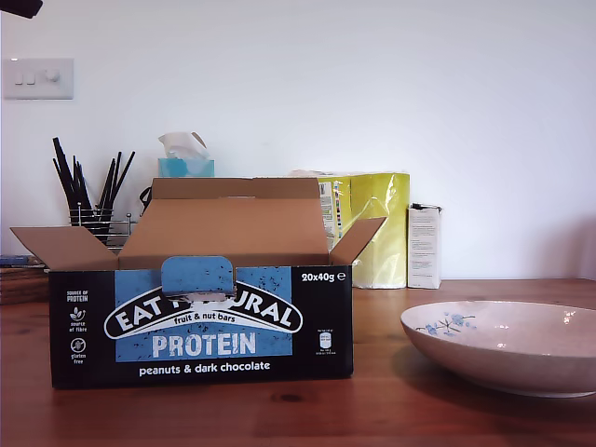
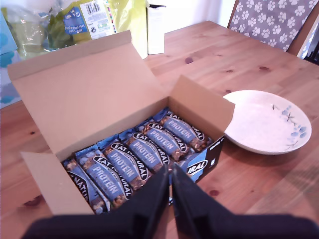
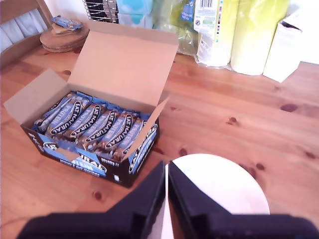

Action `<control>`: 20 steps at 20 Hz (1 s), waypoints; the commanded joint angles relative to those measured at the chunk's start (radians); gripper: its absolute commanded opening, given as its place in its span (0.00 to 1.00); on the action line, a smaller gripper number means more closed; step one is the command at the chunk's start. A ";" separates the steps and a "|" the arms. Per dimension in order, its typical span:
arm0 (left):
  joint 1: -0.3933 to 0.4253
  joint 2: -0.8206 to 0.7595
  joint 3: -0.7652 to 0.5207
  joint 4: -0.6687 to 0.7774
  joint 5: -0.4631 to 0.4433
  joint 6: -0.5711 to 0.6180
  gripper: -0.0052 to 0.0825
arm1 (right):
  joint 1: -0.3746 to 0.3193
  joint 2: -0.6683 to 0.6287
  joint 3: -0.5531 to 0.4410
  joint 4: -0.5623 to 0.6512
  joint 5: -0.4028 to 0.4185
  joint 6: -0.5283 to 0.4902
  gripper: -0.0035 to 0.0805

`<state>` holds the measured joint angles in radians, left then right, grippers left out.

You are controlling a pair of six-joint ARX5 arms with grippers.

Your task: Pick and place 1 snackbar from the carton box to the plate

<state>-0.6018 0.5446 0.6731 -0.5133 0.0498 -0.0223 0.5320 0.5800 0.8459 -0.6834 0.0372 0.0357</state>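
My first gripper (image 2: 170, 185) hangs above the box (image 1: 200, 321), jaws pressed together on nothing. My second gripper (image 3: 166, 185), likewise closed and empty, hangs over the plate (image 1: 503, 349). In the exterior view the box is lower left, plate lower right. Bars (image 2: 149, 144) fill the box in a row.

The carton box (image 1: 200, 321) is sitting open at the exterior view's left, flaps spread, snackbars (image 2: 144, 152) lying in a row inside. The plate (image 1: 507, 345) is resting empty at lower right.
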 commanded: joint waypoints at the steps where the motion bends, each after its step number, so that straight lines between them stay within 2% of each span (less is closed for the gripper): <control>1: 0.002 -0.009 -0.017 0.003 -0.006 0.005 0.03 | 0.005 -0.031 -0.065 0.025 0.002 0.000 0.03; 3: 0.002 -0.008 -0.017 -0.010 -0.006 0.004 0.03 | 0.005 -0.066 -0.098 0.026 -0.001 0.021 0.03; 7: 0.001 0.072 -0.005 -0.076 -0.005 -0.009 0.03 | 0.005 -0.108 -0.098 -0.070 -0.029 0.047 0.03; 11: 0.001 0.278 0.100 -0.161 0.007 -0.086 0.03 | 0.031 -0.104 -0.075 -0.151 -0.101 0.076 0.03; 17: 0.000 0.543 0.255 -0.176 0.003 -0.267 0.04 | 0.072 -0.071 -0.002 -0.190 -0.105 0.088 0.03; 20: 0.000 0.669 0.333 -0.180 -0.039 -0.320 0.05 | 0.078 -0.038 0.013 -0.190 -0.107 0.081 0.03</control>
<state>-0.6018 1.1950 1.0073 -0.6922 0.0227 -0.3286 0.6048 0.5259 0.8520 -0.8772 -0.0681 0.1226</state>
